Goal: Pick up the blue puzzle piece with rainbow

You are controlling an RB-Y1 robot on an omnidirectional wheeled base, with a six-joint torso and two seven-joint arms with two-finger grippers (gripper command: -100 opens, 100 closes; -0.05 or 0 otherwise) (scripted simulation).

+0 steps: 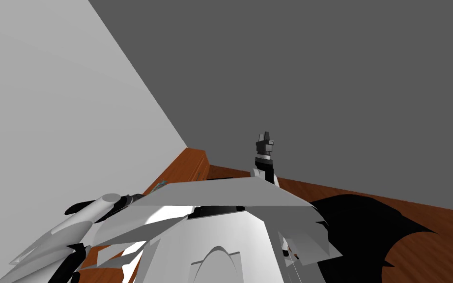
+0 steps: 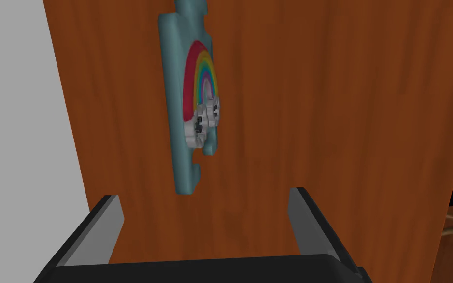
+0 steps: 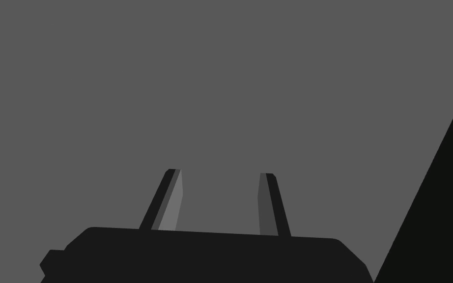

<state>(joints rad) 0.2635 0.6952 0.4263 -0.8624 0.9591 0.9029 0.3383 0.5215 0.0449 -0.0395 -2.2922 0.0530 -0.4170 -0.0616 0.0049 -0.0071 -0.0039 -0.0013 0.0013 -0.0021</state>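
While the left arm [image 1: 90, 209] reached low beside the plain light grey wall [image 1: 48, 98], its jaws stood wide open over a reddish-brown, wood-grained counter [image 2: 343, 98] with nothing between them. Seen from the left wrist, the flat blue-green puzzle piece with a rainbow and small grey-white clouds [image 2: 188, 103] stood on its edge on that counter. It was ahead of the jaws and clear of both, beyond their tips, and set off towards the jaw on the light wall's side. Its long edge ran roughly in line with the jaws' reach and close to the counter's edge by the wall. From the head, the same counter showed as a narrow brown strip running along the foot of the light wall to the corner. Further right, the right arm [image 1: 266, 164] was raised upright in front of the dark grey wall [image 1: 319, 73]. Its jaws were parted, less widely than the left ones, and held nothing. At the far right a brown wood-grained floor [image 1: 432, 245] met the dark wall, and a black, jagged-edged patch [image 1: 363, 221] lay across it.
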